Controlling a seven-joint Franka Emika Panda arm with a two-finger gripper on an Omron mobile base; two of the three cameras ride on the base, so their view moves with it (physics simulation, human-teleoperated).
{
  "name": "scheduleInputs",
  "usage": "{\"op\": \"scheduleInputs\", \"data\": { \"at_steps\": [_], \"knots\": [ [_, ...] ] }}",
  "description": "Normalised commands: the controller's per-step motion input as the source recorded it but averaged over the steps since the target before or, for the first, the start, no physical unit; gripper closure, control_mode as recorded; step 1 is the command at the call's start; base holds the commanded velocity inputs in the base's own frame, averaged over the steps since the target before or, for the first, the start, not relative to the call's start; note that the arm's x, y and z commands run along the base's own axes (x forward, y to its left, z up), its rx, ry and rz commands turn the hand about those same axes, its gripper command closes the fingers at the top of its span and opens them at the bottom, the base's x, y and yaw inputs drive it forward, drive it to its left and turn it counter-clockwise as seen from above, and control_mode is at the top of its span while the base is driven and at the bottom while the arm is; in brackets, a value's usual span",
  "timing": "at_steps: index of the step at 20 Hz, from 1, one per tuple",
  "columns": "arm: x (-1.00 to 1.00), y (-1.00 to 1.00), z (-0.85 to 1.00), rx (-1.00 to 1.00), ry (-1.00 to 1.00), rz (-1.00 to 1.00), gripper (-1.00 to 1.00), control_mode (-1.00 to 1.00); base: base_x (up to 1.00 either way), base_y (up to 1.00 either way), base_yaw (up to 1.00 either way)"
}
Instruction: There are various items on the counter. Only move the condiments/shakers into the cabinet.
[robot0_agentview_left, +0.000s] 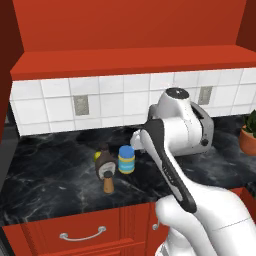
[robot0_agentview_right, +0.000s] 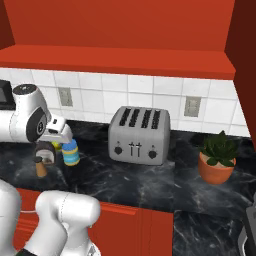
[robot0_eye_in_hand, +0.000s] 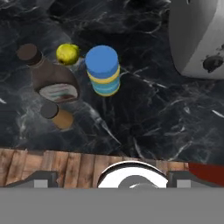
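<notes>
Condiments all sit on the counter (robot0_agentview_left: 60, 195), none in the cabinet (robot0_agentview_left: 130, 55). Bottle (robot0_eye_in_hand: 51, 78), shaker (robot0_eye_in_hand: 57, 115), jar (robot0_eye_in_hand: 103, 70) and fruit (robot0_eye_in_hand: 68, 54) cluster together left of the toaster (robot0_agentview_right: 140, 134).

From the hand view, looking down: bottle upright, dark cap, label facing the camera. Shaker just in front of the bottle, close to its label side, contact hard to tell. Jar stands just right of the bottle, blue cap up, small gap between them. Fruit behind, between bottle neck and jar, near both.

Left base view: bottle (robot0_agentview_left: 105, 162), shaker (robot0_agentview_left: 108, 184), jar (robot0_agentview_left: 126, 159) grouped mid-counter, fruit (robot0_agentview_left: 97, 156) peeking at the bottle's left. Arm's elbow hangs right of the jar. Right base view: jar (robot0_agentview_right: 71, 152), shaker (robot0_agentview_right: 40, 166), bottle (robot0_agentview_right: 46, 152) partly hidden by the arm; fruit (robot0_agentview_right: 58, 146) barely shows behind the arm link.

Gripper (robot0_eye_in_hand: 112, 179): finger tips spread wide at the bottom of the hand view, far apart, nothing between them. Released, holds nothing, touches nothing. It hangs above the counter's front edge, well clear of the cluster, pointing down. Wood floor visible under it.

Plant (robot0_agentview_right: 217, 160) in an orange pot right of the toaster, well apart from the cluster. Tiled wall with outlets behind. Red drawers below the counter.
</notes>
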Motion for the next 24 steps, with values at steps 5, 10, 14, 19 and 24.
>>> {"op": "scheduleInputs", "data": {
  "at_steps": [5,10,14,19,24],
  "knots": [
    [0.03,1.00,-0.45,0.03,-0.01,0.00,-1.00,-1.00,0.00,0.00,0.00],
    [0.05,0.78,-0.58,0.06,0.00,0.00,-1.00,-1.00,0.00,0.00,0.00],
    [0.00,0.29,-0.39,-0.06,0.07,0.05,-1.00,-1.00,0.00,0.00,0.00],
    [0.02,0.23,-0.46,-0.13,0.12,0.11,-1.00,-1.00,0.00,0.00,0.00],
    [0.07,0.14,-0.37,0.00,0.00,0.10,-1.00,-1.00,0.00,0.00,0.00]
  ]
}}
